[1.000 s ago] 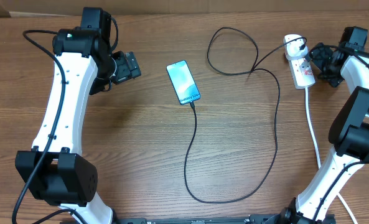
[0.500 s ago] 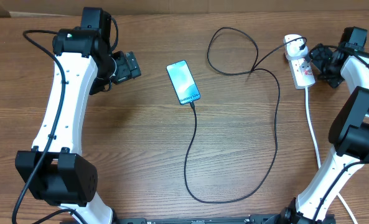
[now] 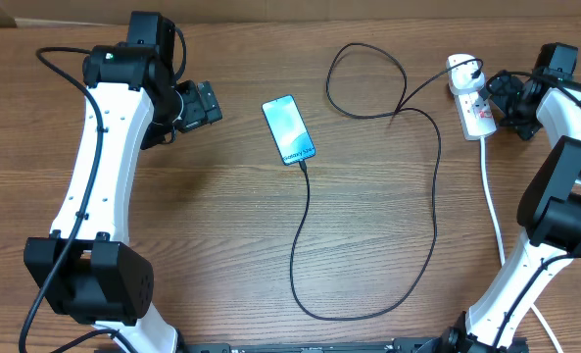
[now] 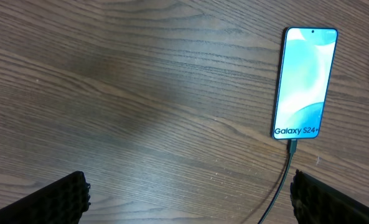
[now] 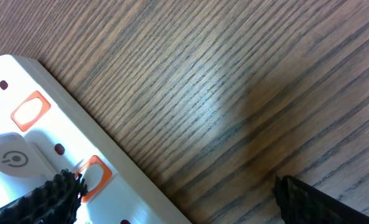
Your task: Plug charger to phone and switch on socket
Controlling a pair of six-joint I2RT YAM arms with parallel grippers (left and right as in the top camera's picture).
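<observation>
Left end effector (image 3: pixel 210 103): fingers spread wide, nothing between them, over bare counter (image 3: pixel 221 226) to the left of the phone (image 3: pixel 289 129) and well apart from it. Right end effector (image 3: pixel 498 98): likewise spread wide and empty, just beside the socket (image 3: pixel 474 103) at the far right. One fingertip (image 5: pixel 53 194) low over the strip's white body in the wrist view. Touching or not, cannot tell.

Phone flat near the middle of the counter, screen up, lit pale blue, slightly askew. Charger (image 3: pixel 437 176) connector tip at the phone's lower edge, apparently seated. From there, thin black cable toward the near edge, round in a wide loop, back up the right side, one more curl at the far side, then across to a round white adapter (image 3: pixel 459 67) on the socket's far end. Thick white cord (image 3: pixel 490 196) from the socket's near end, running past the right arm.

Surface: dark brown wood grain, matte, with soft shadow patches. Beyond the far edge, a paler tan band.

Writing: "Galaxy S24+" in dark letters along the bottom of the phone's screen. On the socket, two orange-red rocker switches (image 5: pixel 30 111) and a grey power symbol (image 5: pixel 14 158) — on or off not readable.
</observation>
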